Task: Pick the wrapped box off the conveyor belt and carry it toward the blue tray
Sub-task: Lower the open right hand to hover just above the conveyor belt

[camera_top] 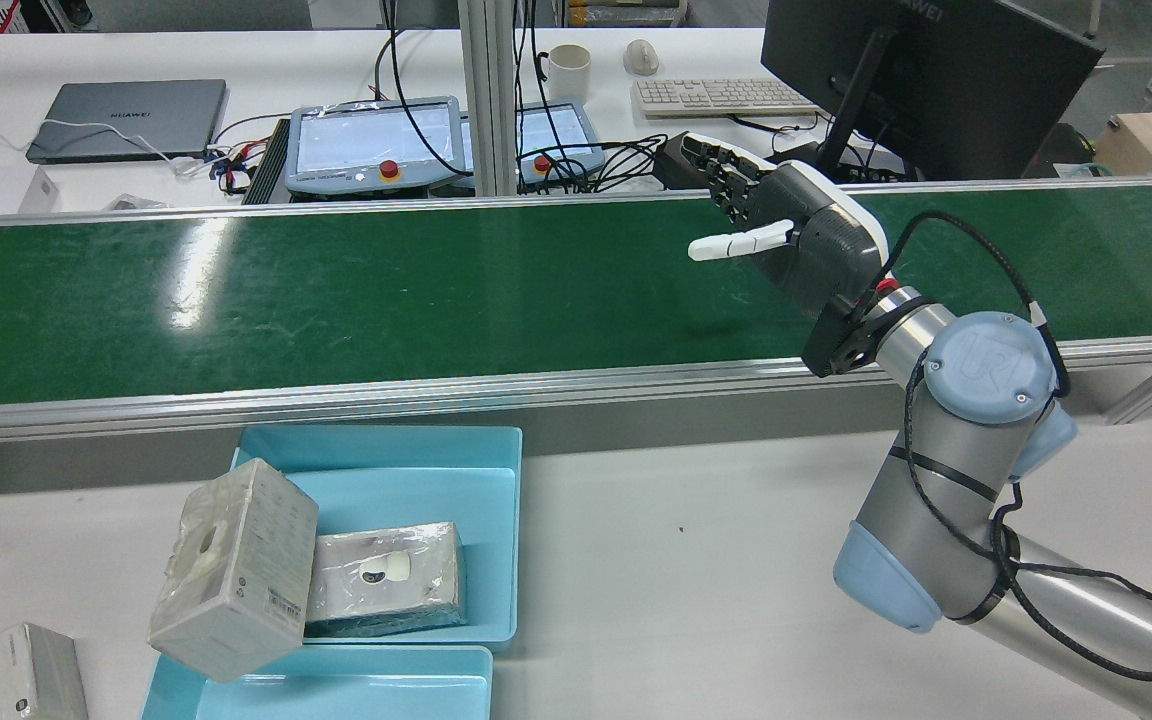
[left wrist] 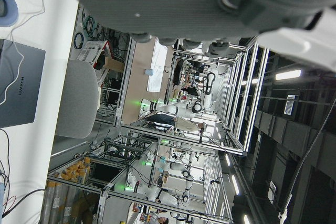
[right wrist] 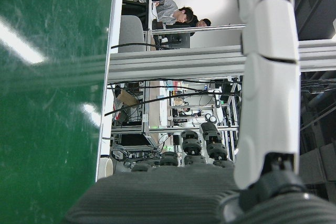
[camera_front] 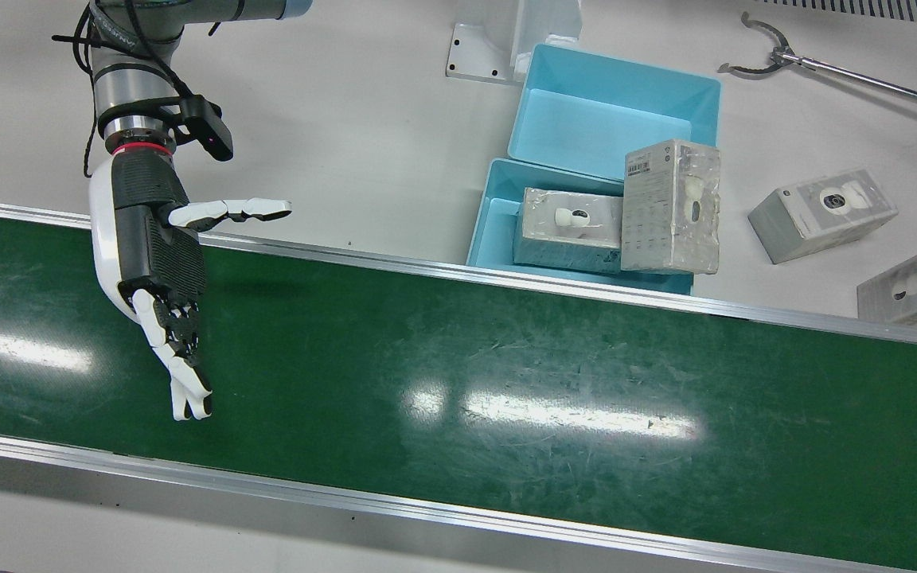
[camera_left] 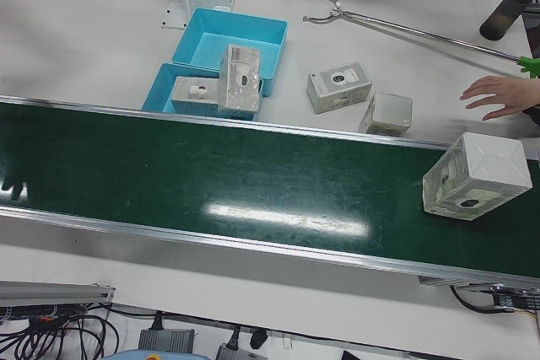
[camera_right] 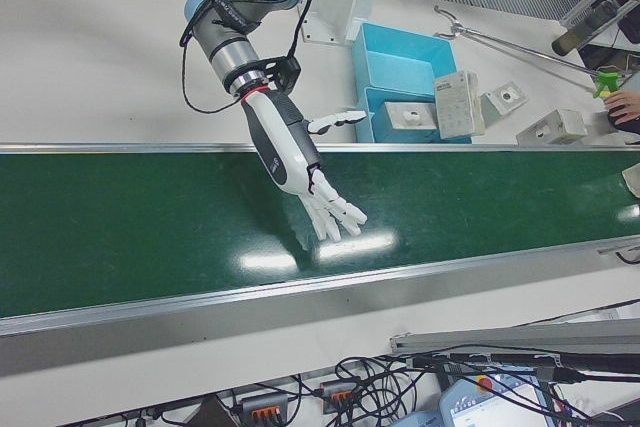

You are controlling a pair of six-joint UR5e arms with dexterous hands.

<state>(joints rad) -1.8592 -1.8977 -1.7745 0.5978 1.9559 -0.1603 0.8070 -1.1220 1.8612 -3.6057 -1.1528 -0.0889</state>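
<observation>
**Open right hand waits over the belt while the box rides in from the far end**

Cables and plugs crowd the bottom edge of the left-front view, and beyond them runs the green conveyor belt (camera_left: 253, 183). On it, at the end nearest a person's hand (camera_left: 498, 96) resting on the desk (camera_left: 84, 31), sits the wrapped box (camera_left: 477, 176), turned at an angle. It is well apart from the right hand (camera_front: 158, 263), which hovers above the opposite end of the belt with its fingers (camera_front: 188, 390) stretched out straight, the thumb held off to the side, and nothing in its hold.

The left hand shows only in its own camera, as a dark palm edge filling the top of the frame; whether its fingers are spread or closed cannot be told.

Two blue trays (camera_front: 610, 107) stand on the desk just behind the belt, between hand and box. The nearer one holds a wrapped box lying flat, with another leaning across its rim. Two more boxes lie loose on the desk nearby.

The step in hand looks like waiting and lining up. A good grasp probably means keeping the palm low and open, facing the oncoming box, and closing across two opposite faces. The shiny wrap may slip, so a broad, firm grip seems wiser than a fingertip pinch.
</observation>
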